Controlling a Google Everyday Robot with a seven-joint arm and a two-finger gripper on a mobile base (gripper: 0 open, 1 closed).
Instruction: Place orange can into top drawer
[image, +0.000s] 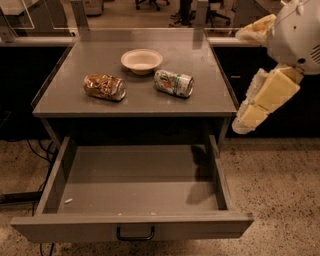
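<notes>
The orange can (104, 87) lies on its side on the left part of the grey table top (135, 102), dented, its silver end facing right. The top drawer (135, 200) under the table top is pulled wide open, with its flat front panel and dark pull handle (135, 234) nearest me. Inside it hold only a few small crumbs. My gripper (240, 80) hangs in the air off the table's right edge, above floor level and beside the table top. Its two cream fingers are spread apart and hold nothing.
A white and green can (173, 83) lies on its side right of the middle of the table top. A shallow white bowl (142, 61) stands behind the two cans. Dark counters flank the table, and speckled floor (280, 200) lies to the right.
</notes>
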